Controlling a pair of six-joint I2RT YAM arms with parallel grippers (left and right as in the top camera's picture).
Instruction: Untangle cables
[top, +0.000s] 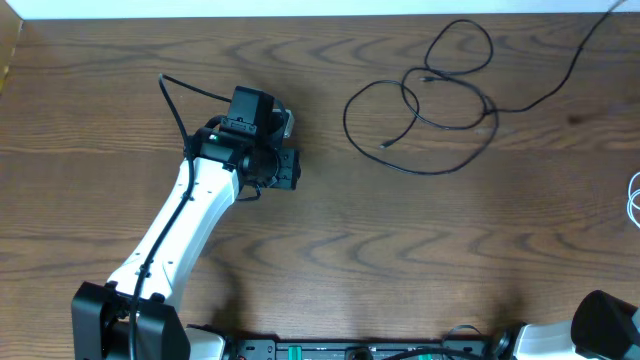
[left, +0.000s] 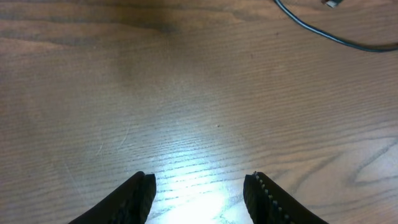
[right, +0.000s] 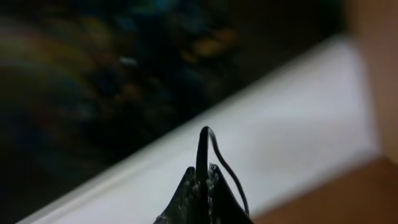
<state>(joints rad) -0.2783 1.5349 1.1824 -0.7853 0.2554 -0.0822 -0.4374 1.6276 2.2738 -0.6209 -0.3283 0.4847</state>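
The long thin black cable (top: 440, 100) lies in loose loops on the far right part of the wooden table, and one strand runs off past the top right corner. A piece of it crosses the top right of the left wrist view (left: 323, 34). The white cable (top: 634, 196) shows only as a small loop at the right edge. My left gripper (top: 288, 168) is open and empty (left: 202, 180) over bare wood, left of the loops. My right gripper (right: 203, 174) is shut on a black cable strand (right: 203, 146); it is outside the overhead view.
The wooden table (top: 400, 250) ends at a white strip along the far edge (top: 300, 8). The left arm (top: 180, 230) stretches from the front left. The right arm's base (top: 605, 325) sits at the front right corner.
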